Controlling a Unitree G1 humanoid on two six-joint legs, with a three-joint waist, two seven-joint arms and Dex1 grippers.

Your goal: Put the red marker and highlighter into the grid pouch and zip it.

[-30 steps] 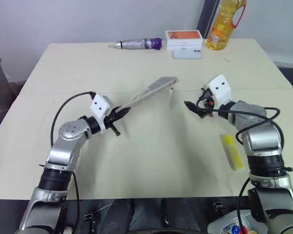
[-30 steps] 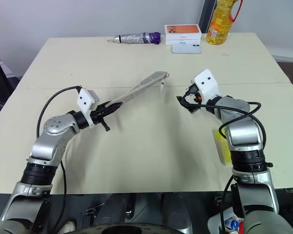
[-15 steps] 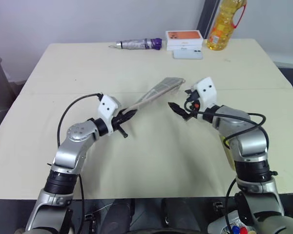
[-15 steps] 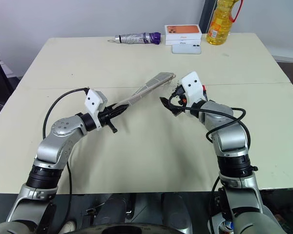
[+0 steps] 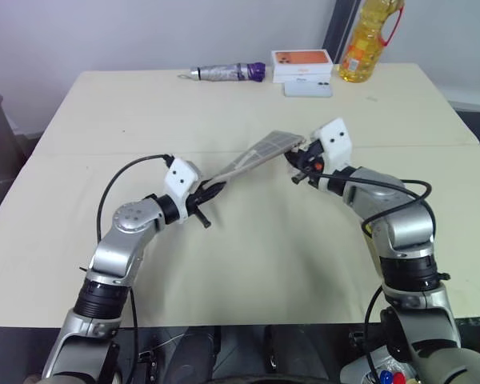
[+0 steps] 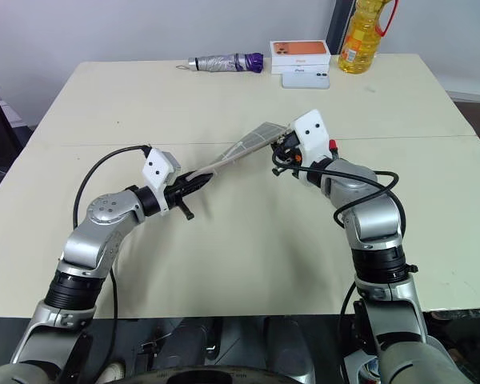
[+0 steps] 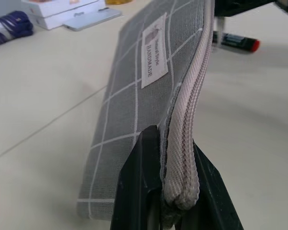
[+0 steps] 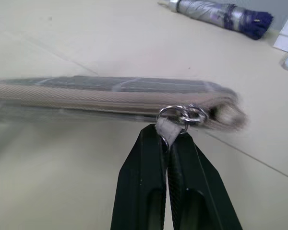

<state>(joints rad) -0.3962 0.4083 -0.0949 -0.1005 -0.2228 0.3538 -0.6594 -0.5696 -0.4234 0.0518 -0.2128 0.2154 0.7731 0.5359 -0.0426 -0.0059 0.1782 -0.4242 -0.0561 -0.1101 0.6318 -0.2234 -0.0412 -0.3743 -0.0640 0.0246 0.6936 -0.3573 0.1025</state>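
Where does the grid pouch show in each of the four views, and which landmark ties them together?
Left eye view: grid pouch held off the table, centre, between both grippers.
Right eye view: same, just above centre.
Left wrist view: fills the middle, white label facing the camera.
Right wrist view: a horizontal band across the middle, pull tab pinched.
Shared landmark: the silver-and-purple cylinder.

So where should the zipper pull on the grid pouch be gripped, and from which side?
Grip the flat pull tab hanging off its metal ring at the end of the grid pouch, coming from the robot's right, side-on to the zipper edge. The right claw is shut on the tab that way; the left claw is shut on the other end.
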